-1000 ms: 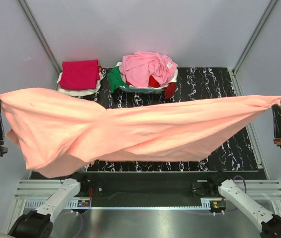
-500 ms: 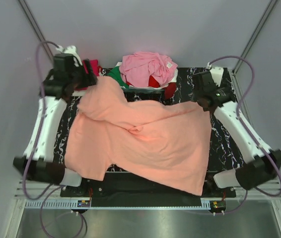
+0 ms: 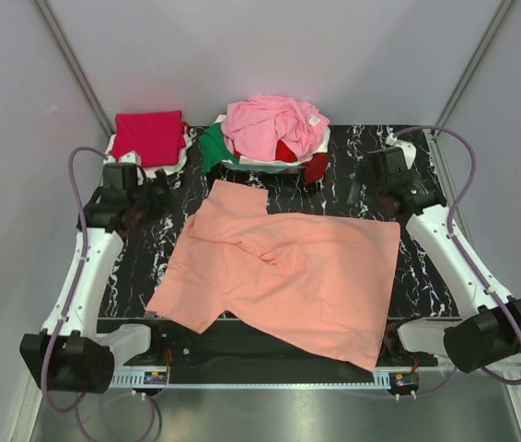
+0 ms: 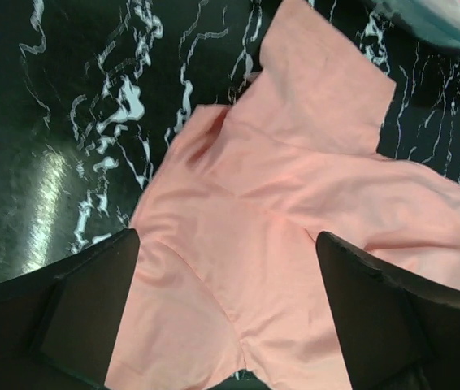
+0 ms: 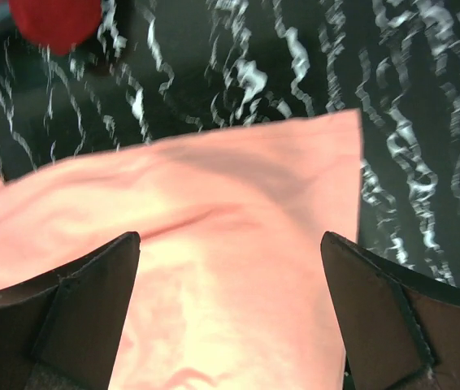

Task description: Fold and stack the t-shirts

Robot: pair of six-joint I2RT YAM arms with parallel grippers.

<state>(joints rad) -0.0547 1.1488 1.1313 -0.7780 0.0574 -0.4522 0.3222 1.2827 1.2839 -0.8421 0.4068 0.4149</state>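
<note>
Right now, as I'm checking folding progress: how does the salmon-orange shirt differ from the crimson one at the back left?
The salmon-orange shirt lies spread open and wrinkled; the crimson shirt is folded square. The salmon-orange shirt covers much of the mat; the crimson shirt is compact. The salmon-orange shirt rests on the mat itself; the crimson shirt on a white garment. Both are plain-coloured.

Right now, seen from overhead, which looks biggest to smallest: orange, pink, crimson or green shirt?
1. orange shirt, spread flat
2. pink shirt, crumpled
3. crimson shirt, folded
4. green shirt, mostly covered, so its true size is unsure
</note>
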